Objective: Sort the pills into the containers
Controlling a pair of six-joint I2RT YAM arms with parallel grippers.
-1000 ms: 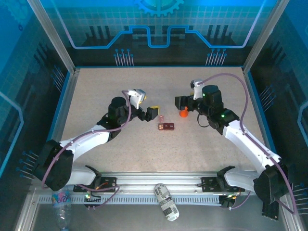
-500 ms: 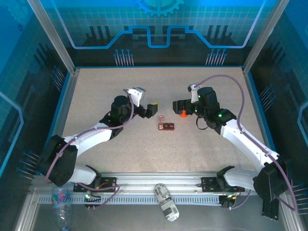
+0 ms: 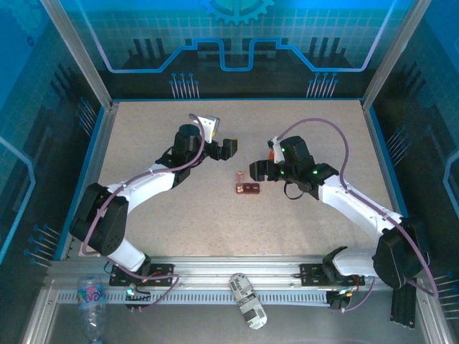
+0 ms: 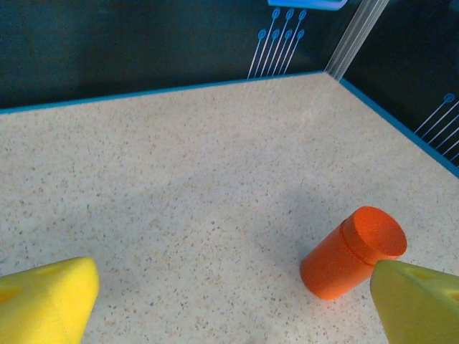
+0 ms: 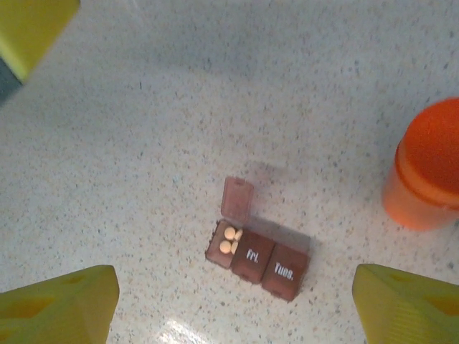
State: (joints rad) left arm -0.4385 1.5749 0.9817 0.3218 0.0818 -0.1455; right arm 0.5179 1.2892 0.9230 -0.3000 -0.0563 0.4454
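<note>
Right gripper (image 5: 233,279) jaws released, spread wide, empty. Dark maroon plastic pill box (image 5: 258,259) lies on the speckled table (image 5: 129,143) under the gap between them. Its end cell lid is up with pale round pills (image 5: 229,240) inside; the other two cells are shut. Orange plastic bottle (image 5: 429,166) stands beyond one finger, clear of the box. Left gripper (image 4: 233,294) jaws released, empty; bottle just beside one finger.

The overhead camera sits high behind the arm bases and looks down and forward over the whole table (image 3: 143,129), so the pill box (image 3: 247,188) is small near its middle. The right wrist camera hangs close above the pill box and faces down at a clear slant, with the orange bottle (image 5: 427,168) right of it. The left wrist camera is low and slanted toward the far corner, and it shares that bottle at close range.
</note>
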